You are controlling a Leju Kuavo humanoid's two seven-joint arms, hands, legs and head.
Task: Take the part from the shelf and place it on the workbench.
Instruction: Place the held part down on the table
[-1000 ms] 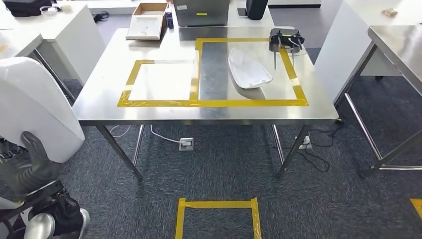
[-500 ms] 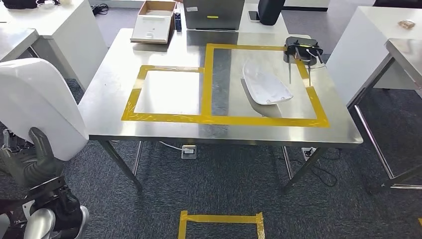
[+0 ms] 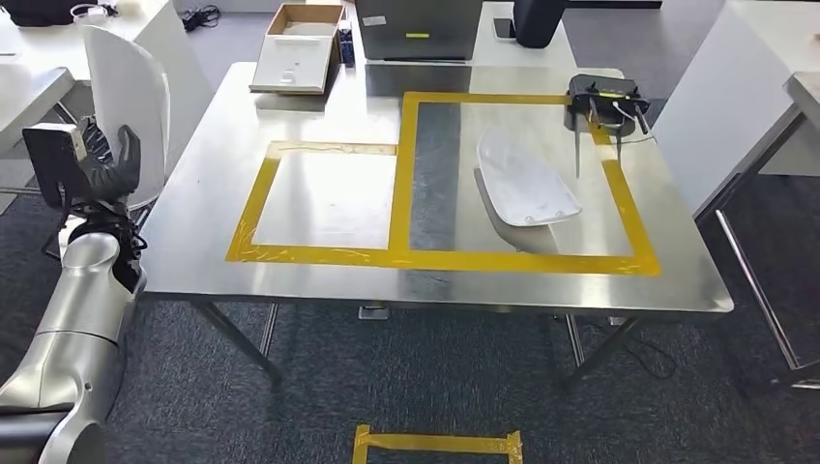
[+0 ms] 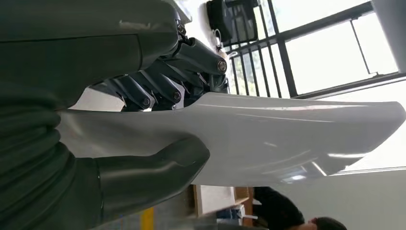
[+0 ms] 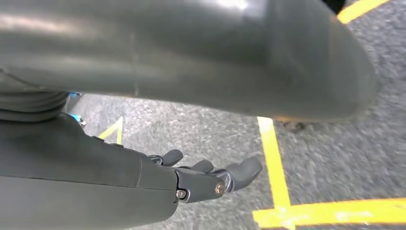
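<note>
Your left robot hand (image 3: 108, 169) is gripping the white shell (image 3: 131, 106) at its edge, thumb on one face, fingers (image 4: 163, 91) on the other, holding it upright beside the worktop (image 3: 319, 261). It looks light, glossy, slippery and thin, so you are needing a firm edge grip. Your right robot hand (image 5: 210, 177) is hanging with fingers loosely apart, holding nothing.

L hand (image 4: 119, 143) hides part of the white part (image 4: 268, 139) it grips, its fingers (image 4: 163, 91) half behind the shell; laptop (image 3: 418, 27) & box (image 3: 300, 48) cut off at frame top; R hand (image 5: 210, 179) in clear view, grip empty.
</note>
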